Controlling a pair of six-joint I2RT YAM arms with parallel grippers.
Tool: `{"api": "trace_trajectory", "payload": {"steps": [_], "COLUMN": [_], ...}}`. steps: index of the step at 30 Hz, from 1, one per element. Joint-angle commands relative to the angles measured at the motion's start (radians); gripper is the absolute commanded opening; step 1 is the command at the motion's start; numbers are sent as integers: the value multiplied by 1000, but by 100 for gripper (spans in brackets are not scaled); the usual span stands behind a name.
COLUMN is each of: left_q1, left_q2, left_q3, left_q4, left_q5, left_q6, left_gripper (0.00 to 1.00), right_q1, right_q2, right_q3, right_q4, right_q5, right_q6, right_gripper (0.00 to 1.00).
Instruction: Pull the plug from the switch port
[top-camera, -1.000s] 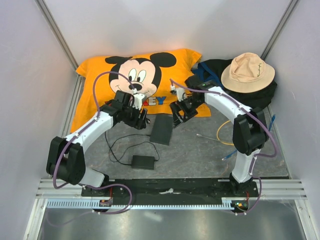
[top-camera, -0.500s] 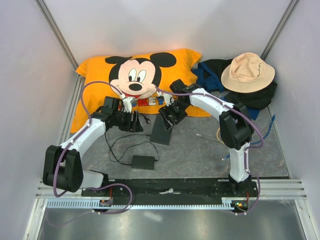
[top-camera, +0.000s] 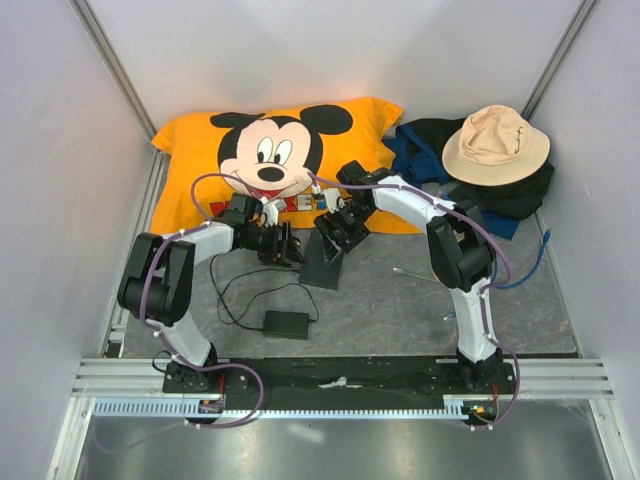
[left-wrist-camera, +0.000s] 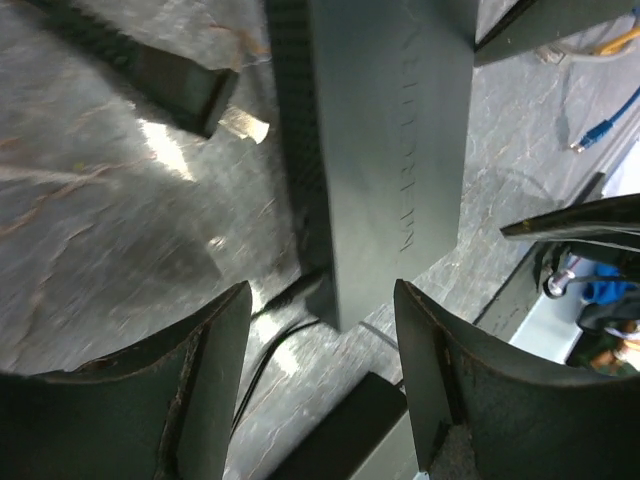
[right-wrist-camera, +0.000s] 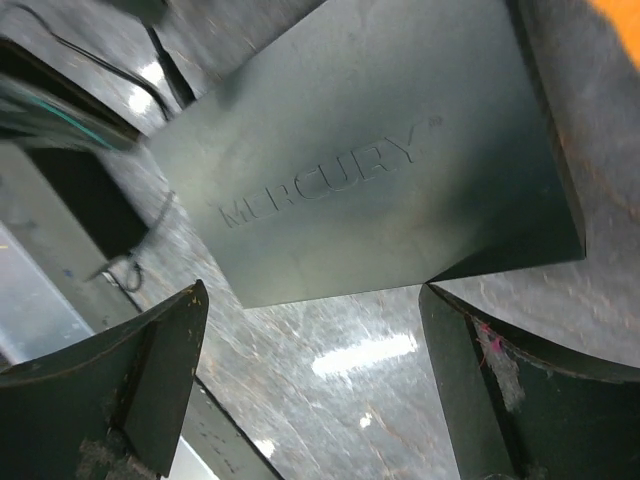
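Both jaws gape wide by the switch (top-camera: 325, 265).

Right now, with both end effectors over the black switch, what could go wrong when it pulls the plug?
Both the left end effector and right end effector are open, so nothing pins the switch; a pull on the black cable may just drag it. The cable enters at the switch's corner, so the left fingers could close on the housing instead. The two end effectors sit close together in the top view and might clash.
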Motion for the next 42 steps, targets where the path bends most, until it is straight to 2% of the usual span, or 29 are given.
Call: {"api": "trace_trajectory", "payload": {"steps": [1,6,14,17,19,24,27,30,33,34,39,42], "left_q1": [-56,-156,-290,-298,-294,-217,-145,-82,-45,-42,-42,-50], "left_q2": [35,41,32,20,-6,-154,-187,-140,-85,-39,88,153], "left_q3": [38,-19,-17,-10,-1,-16,-36,-39,35,103,254,312], "left_q4": [65,131,171,171,108,-24,-59,-23,31,30,25,25], "left_q5": [82,98,79,87,70,2,-52,-66,-94,-95,-68,-65], "left_q6": [-56,-102,-108,-125,-99,-62,-67,-87,-65,-45,22,41], "left_gripper": [66,66,66,66,66,66,68,68,68,66,62,61], "right_q1": [-25,-51,-119,-148,-169,-177,-174,-154,-151,-151,-131,-99], "right_q2": [36,75,146,146,114,-19,-108,-206,-297,-314,-386,-398], "right_q3": [71,108,189,183,176,150,78,-85,-249,-305,-427,-495], "right_q4": [25,28,25,24,19,-34,-67,-85,-84,-84,-71,-24], "right_q5": [-135,-89,-144,-176,-179,-106,-138,-109,-65,-55,-84,-118], "right_q6": [-1,8,28,31,15,-51,-51,-51,-59,-64,-91,-61], "right_gripper": [96,97,98,98,98,98,98,98,96,94,84,82]}}
